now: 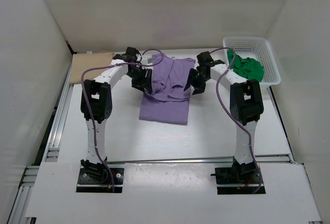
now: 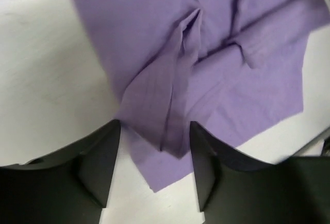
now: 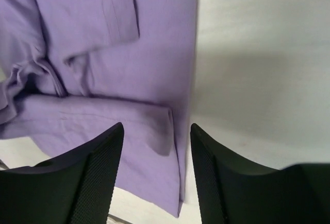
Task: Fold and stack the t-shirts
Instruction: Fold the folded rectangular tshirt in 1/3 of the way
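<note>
Purple t-shirt [image 1: 164,103] lay partly folded on the desk [image 1: 129,141], in its middle toward the far edge, both sides turned in over the body. Left jaws hung spread over the shirt's left side, a raised crease of cloth below the gap. Right jaws hung spread over its right side, pinching nothing. Tan t-shirt [image 1: 90,65] lay flat at the far left corner. Green t-shirt [image 1: 247,68] sat crumpled in a white basket [image 1: 246,44] at the far right corner.

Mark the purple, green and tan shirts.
Light purple cloth t-shirt [image 1: 164,108]: top view, lower body panel.
Bright green cloth t-shirt [image 1: 247,68]: top view, crumpled middle.
Tan cloth t-shirt [image 1: 87,62]: top view, flat middle.
</note>
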You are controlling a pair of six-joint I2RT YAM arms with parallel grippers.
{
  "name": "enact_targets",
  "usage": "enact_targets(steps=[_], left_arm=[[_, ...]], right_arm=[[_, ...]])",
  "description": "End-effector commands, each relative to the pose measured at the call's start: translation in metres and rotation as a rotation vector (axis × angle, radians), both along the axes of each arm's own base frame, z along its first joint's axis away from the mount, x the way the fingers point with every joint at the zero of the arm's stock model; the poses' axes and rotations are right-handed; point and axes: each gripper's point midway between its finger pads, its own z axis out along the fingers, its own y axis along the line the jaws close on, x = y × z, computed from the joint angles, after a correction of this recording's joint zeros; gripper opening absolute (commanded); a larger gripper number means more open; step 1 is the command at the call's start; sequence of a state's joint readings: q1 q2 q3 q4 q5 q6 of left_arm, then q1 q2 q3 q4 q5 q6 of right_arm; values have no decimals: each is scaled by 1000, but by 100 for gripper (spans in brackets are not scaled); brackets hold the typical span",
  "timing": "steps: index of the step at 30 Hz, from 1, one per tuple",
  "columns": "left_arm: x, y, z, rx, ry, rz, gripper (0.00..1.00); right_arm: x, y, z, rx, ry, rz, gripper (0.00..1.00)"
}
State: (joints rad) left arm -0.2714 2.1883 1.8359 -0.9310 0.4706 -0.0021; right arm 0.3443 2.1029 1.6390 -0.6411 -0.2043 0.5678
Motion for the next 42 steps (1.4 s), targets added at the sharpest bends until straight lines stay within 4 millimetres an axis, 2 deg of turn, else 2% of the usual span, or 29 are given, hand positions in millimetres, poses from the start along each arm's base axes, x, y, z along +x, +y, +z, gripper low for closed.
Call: enact_targets(steps=[1, 2, 3, 5, 6, 7, 9, 10, 11, 14, 16, 20, 23, 24, 26, 27, 28, 30, 32, 33, 34, 35, 36, 37, 39, 40, 42], left_arm=[[31, 29, 38, 75, -145, 80, 68], [32, 33, 46, 89, -170, 89, 70], [33, 47, 62, 120, -210, 124, 71], [12, 65, 53, 170, -176, 149, 71], [1, 69, 49, 187, -158, 151, 71], [-25, 71, 37, 184, -101, 138, 71], [-51, 65, 24, 157, -33, 108, 71], [-64, 57, 18, 153, -9, 80, 71], [-79, 57, 4, 168, 40, 66, 71], [-101, 49, -16, 182, 116, 26, 71], [-106, 46, -23, 160, 153, 16, 71], [-114, 39, -41, 149, 221, -3, 71], [-116, 34, -46, 144, 238, -17, 71], [-117, 29, -49, 136, 249, -28, 70], [-121, 20, -49, 105, 267, -46, 60], [-124, 16, -49, 107, 267, -60, 53], [-130, 11, -51, 101, 280, -78, 31], [-133, 7, -51, 103, 279, -91, 10], [-131, 4, -46, 109, 256, -100, 10], [-129, 4, -41, 104, 240, -100, 10], [-136, 3, -39, 108, 248, -109, 10], [-139, 4, -35, 106, 242, -109, 10], [-142, 9, -25, 141, 193, -110, 10], [-155, 20, -30, 179, 205, -104, 10], [-168, 27, -20, 237, 146, -123, 10], [-186, 35, -25, 272, 180, -137, 10], [-214, 42, -25, 329, 236, -175, 10]], right_arm=[[17, 3, 36, 32, -70, 13, 61], [12, 0, 39, 21, -72, 37, 61], [5, -3, 49, -4, -98, 46, 62], [-17, -4, 46, -15, -76, 70, 63], [-48, -7, 33, -19, -13, 90, 63], [-65, -3, 27, -2, 19, 105, 63], [-94, 9, 24, 54, 50, 134, 64], [-116, 5, 6, 45, 111, 134, 66], [-125, 7, 2, 54, 132, 124, 67], [-143, 17, -11, 94, 177, 131, 67], [-147, 26, -20, 126, 206, 139, 67], [-150, 33, -32, 121, 239, 126, 67], [-151, 36, -33, 136, 249, 132, 56], [-151, 36, -33, 137, 253, 124, 46], [-154, 35, -35, 134, 261, 123, 37], [-154, 36, -34, 141, 265, 126, 26], [-151, 34, -31, 146, 256, 118, 19], [-155, 32, -34, 141, 262, 124, 9], [-153, 28, -30, 145, 245, 127, 0], [-153, 28, -30, 145, 245, 127, 0], [-155, 26, -28, 139, 236, 152, 0], [-163, 21, -27, 128, 253, 162, 0], [-164, 16, -27, 99, 244, 165, 0], [-169, 14, -21, 89, 229, 186, 0], [-188, 4, -21, 55, 245, 228, 0], [-195, 3, -14, 57, 229, 249, 0], [-218, -11, -19, 34, 273, 263, 0]])
